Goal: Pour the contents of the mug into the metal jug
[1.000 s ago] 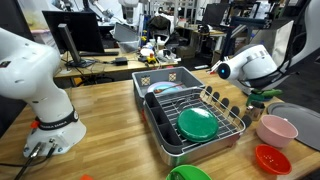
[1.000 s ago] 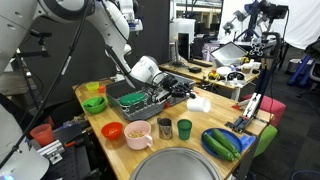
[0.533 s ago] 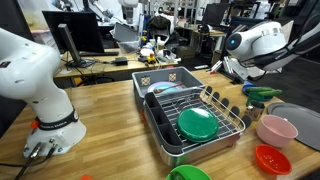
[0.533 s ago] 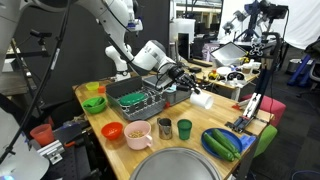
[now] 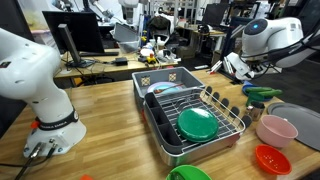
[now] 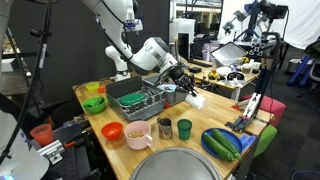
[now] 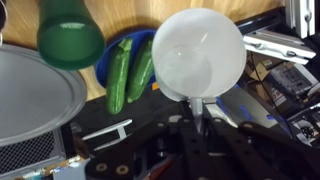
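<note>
Gripper [image 6: 190,93] grasps the white mug [image 7: 203,50] - held in the air over the table [image 6: 212,118]. Metal jug [image 6: 164,127] stands well apart - just beside a green cup [image 6: 184,128].

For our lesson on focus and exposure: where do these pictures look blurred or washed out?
Wrist view: the mug is out of focus and glaring white; the green cup is blurred too, the cucumbers a little sharper. Both exterior views: even indoor light, no hard shadows.
</note>
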